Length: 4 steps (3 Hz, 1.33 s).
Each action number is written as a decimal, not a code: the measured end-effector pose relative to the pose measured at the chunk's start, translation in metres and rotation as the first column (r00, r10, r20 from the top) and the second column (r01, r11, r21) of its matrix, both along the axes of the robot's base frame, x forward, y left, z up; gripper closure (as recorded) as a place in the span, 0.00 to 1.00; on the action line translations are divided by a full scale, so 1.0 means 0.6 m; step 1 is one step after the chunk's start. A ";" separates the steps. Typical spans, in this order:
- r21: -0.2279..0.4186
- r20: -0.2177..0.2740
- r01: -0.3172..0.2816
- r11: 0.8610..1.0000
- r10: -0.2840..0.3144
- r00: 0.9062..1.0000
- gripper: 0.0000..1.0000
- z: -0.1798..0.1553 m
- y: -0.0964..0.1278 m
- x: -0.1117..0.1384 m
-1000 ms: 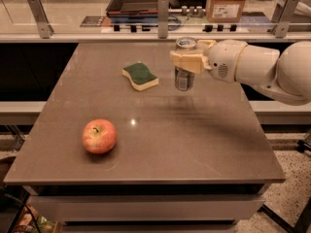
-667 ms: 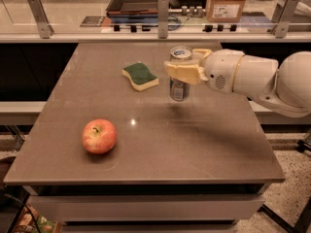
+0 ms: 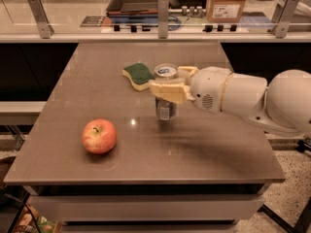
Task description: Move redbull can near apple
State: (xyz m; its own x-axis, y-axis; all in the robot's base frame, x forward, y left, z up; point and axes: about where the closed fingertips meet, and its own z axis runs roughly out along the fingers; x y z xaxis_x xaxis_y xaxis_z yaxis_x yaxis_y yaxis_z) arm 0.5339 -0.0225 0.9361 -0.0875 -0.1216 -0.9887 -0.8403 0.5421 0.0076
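The redbull can is a slim silver-grey can with a silvery top and blue tab, upright near the middle of the brown table. My gripper comes in from the right on a white arm and is shut on the can's upper part, with tan fingers on either side. The can's base is at or just above the tabletop. The apple, red and yellowish with a stem dimple, lies on the table to the front left of the can, well apart from it.
A green-and-yellow sponge lies just behind and left of the can. A glass rail with metal posts borders the table's far edge. A cardboard box and a dark tray stand beyond it.
My gripper has carried the redbull can to the left and toward the front, closer to the apple. The apple and sponge have not moved.
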 end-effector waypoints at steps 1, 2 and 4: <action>0.001 -0.011 -0.012 1.000 0.012 1.000 1.00 -0.012 0.034 -0.028; 0.000 -0.005 -0.012 1.000 0.012 1.000 1.00 -0.025 0.059 -0.049; -0.002 0.036 0.007 1.000 -0.007 0.999 1.00 -0.046 0.083 -0.078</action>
